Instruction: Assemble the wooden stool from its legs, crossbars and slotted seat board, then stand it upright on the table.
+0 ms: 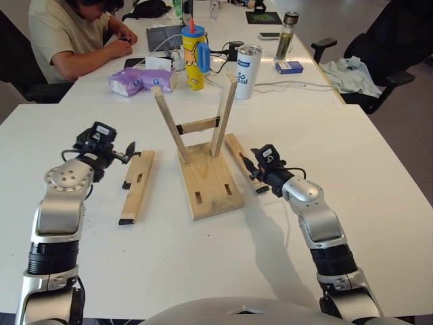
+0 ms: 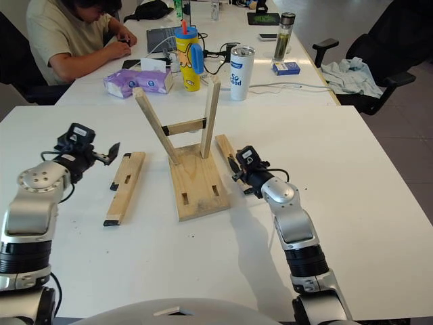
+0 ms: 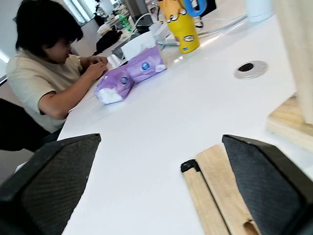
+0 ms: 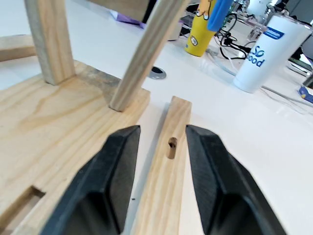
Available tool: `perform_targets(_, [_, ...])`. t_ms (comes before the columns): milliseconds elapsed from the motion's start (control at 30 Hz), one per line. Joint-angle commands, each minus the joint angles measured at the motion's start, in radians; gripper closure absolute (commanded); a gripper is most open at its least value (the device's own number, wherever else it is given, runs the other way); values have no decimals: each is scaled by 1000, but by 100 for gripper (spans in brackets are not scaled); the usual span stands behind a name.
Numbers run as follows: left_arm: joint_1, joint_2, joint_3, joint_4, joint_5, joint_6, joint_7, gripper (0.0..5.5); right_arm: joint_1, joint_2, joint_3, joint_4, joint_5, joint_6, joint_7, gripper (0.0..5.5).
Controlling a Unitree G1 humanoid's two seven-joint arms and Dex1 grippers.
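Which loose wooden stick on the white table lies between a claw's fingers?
The pale wooden leg just right of the slotted seat board: the right gripper straddles it with partly open fingers. The wooden sticks left of the board lie free.

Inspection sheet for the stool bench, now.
Surface: white table.
Job's things: seat board flat; two legs upright at its far end, crossbar between; near slots empty; left loose leg and right loose leg lying beside it.
Clutter: tissue packs, yellow tumbler, white tumbler on far table.
Grippers: left gripper open by left loose leg; right gripper partly open, astride right loose leg.
Cables: cables on far table.
Surroundings: seated person, office chair.
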Motion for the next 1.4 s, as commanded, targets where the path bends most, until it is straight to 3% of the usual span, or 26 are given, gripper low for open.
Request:
perform_targets(33, [-12, 68, 4, 191, -2, -36, -57, 88, -3, 30, -40, 7, 53, 39, -21, 377])
perform_targets(300, [-41, 64, -56, 456, -24, -137, -158, 88, -28, 42, -31, 44, 87, 47, -15, 377])
perform_targets(700, [-7, 48, -107, 456, -40, -108, -213, 88, -11, 32, 16, 28, 87, 55, -10, 377])
perform_targets(1333, [17, -65, -61, 417, -153, 60, -130, 88, -15, 34, 37, 43, 95, 58, -17, 377])
perform_targets(1400, [20, -102, -35, 423, -186, 99, -108, 115, -20, 35, 35, 47, 93, 55, -22, 377])
